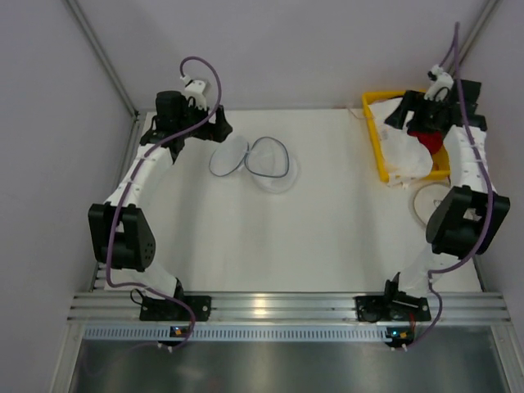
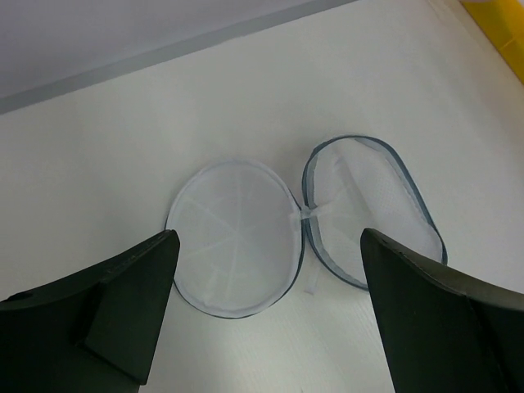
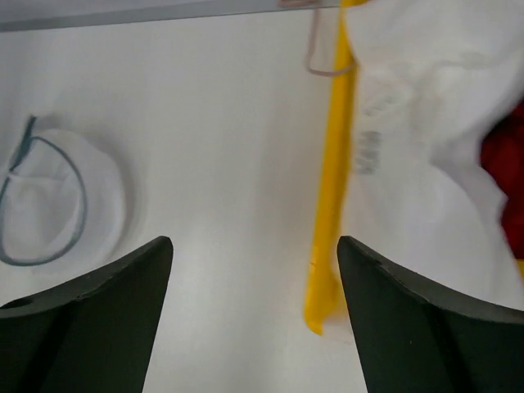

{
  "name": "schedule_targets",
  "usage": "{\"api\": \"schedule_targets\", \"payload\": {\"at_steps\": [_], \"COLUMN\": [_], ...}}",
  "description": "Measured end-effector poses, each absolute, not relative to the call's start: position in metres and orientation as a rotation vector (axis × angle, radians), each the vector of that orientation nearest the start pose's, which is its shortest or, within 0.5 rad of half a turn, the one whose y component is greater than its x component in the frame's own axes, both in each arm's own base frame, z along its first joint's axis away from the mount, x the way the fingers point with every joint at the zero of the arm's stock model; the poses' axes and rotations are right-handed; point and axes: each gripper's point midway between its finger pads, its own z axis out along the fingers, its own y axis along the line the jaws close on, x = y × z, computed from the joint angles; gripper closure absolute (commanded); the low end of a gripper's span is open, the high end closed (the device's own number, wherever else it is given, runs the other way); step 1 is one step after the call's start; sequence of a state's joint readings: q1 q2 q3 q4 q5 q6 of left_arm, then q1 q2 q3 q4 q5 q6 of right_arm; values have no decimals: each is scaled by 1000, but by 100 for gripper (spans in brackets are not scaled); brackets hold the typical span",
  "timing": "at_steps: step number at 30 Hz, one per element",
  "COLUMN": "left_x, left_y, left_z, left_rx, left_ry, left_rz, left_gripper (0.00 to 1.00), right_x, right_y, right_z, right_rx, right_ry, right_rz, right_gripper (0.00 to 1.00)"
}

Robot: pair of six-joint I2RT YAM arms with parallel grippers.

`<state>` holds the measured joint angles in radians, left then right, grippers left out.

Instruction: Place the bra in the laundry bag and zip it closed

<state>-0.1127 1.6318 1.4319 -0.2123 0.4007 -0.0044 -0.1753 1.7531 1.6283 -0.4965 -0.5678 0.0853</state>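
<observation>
Bra (image 1: 405, 151) is lying bunched up in the yellow tray (image 1: 375, 135), at about 2 o'clock on the table. A red cloth (image 3: 508, 155) is touching it on its 3 o'clock side. My right gripper (image 3: 254, 241) is hanging by the tray's edge with its fingers spread wide and nothing in them. My left gripper (image 2: 268, 246) is spread wide too, with nothing in it. It is hovering over the bag (image 2: 368, 213), which is lying open like a clam at about 11 o'clock, well apart from the tray.

I am thinking about what may go wrong. My right fingers are sitting more over the edge than over the bra. If I am going straight down, I may be pinching yellow plastic and tipping the tray. If I am reaching too far toward 3 o'clock, I may be grabbing the red cloth along with the bra. A thin loop (image 3: 315, 57) is poking over the edge at 12 o'clock. I cannot tell what it belongs to, but it may be catching there when I am lifting. The bag looks light, so it may be sliding when the bra is landing. If a cup or strap is sticking out, the zip may be jamming on it.
</observation>
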Motion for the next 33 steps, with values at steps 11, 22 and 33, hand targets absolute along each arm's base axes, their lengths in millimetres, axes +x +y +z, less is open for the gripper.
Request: {"api": "schedule_targets", "payload": {"at_steps": [11,22,33], "left_x": [461,452,452], "left_y": [-130,-138,-138], "left_z": [225,220,220], "left_rx": [459,493,503], "left_ry": [2007,2014,2011], "left_rz": [-523,-589,-586], "left_gripper": [5,5,4], "right_x": [401,399,413], "right_y": [-98,-91,-95], "right_z": [186,107,71], "right_rx": [-475,-1050,-1240], "right_ry": [2361,2360,2346], "right_rz": [260,179,111], "right_gripper": [29,29,71]}}
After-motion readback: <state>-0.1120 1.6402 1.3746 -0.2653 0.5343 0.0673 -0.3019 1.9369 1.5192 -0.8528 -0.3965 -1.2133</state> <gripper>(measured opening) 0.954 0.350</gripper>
